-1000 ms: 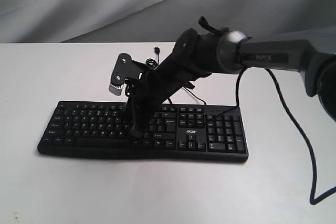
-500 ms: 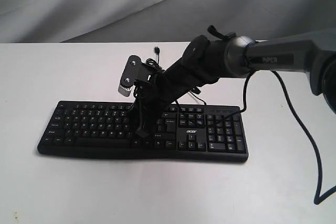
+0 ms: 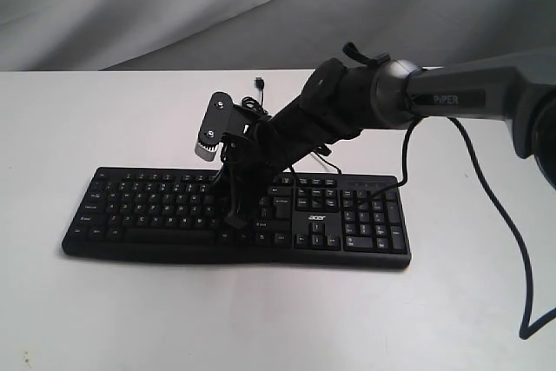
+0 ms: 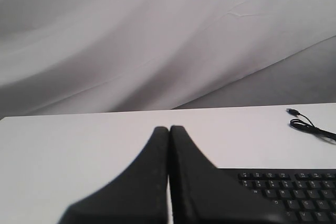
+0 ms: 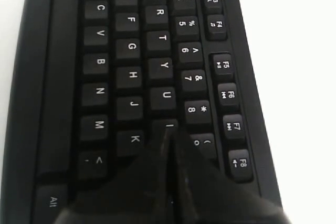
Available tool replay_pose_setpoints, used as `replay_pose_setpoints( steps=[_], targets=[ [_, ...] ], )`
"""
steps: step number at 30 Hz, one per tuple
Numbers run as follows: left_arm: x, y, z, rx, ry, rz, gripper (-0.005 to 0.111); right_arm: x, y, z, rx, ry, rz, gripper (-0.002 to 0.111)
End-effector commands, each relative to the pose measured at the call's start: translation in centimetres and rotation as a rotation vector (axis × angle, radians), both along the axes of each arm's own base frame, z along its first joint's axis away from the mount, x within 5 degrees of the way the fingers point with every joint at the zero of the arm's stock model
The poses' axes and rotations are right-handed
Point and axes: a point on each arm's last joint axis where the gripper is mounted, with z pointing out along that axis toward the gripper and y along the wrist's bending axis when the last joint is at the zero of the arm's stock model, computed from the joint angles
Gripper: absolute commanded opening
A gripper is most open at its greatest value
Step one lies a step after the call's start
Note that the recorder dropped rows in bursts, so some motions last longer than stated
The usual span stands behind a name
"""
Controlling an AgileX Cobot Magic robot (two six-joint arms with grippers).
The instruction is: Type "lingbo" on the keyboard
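The black keyboard (image 3: pixel 139 206) lies across the white table, with its "acer" logo and number pad at the right end. My right gripper (image 3: pixel 233 215) reaches in from the right and points steeply down over the middle keys. In the right wrist view its fingers are pressed together, and the right gripper (image 5: pixel 169 132) has its tips at the I key (image 5: pixel 167 125), between K and 9. I cannot tell whether they touch it. My left gripper (image 4: pixel 169 128) is shut and empty, above the table beside the keyboard (image 4: pixel 294 192). It does not show in the exterior view.
The keyboard's thin USB cable (image 3: pixel 258 82) lies loose on the table behind it, also seen as the cable (image 4: pixel 310 127) in the left wrist view. The right arm's own black cable (image 3: pixel 512 241) hangs at the right. A grey cloth backdrop (image 3: pixel 174 6) stands behind the table.
Over the last second the right arm shifted right along the keyboard, carrying its shut tips about one key over. It has held nearly still for the last half second.
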Motion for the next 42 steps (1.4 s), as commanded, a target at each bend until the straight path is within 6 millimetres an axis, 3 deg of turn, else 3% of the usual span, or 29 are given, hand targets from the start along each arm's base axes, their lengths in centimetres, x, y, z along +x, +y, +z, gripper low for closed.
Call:
replay_pose_setpoints(
  steps=[1, 30, 36, 39, 42],
  targets=[
    [0.0, -0.1, 0.0, 0.000, -0.010, -0.008, 0.001, 0.2, -0.3, 0.4, 0.002, -0.009, 0.002, 0.000],
    [0.0, -0.1, 0.0, 0.000, -0.010, -0.008, 0.001, 0.2, -0.4, -1.4, -0.021, 0.012, 0.012, 0.000],
    [0.0, -0.1, 0.0, 0.000, -0.010, -0.008, 0.001, 0.2, -0.4, 2.2, 0.021, -0.047, 0.011, 0.000],
    [0.0, -0.1, 0.0, 0.000, -0.010, -0.008, 0.001, -0.1, -0.6, 5.3, 0.046, -0.088, 0.002, 0.000],
    [0.0, -0.1, 0.0, 0.000, -0.010, -0.008, 0.001, -0.4, -1.6, 9.9, 0.057, -0.164, -0.068, 0.000]
  ],
)
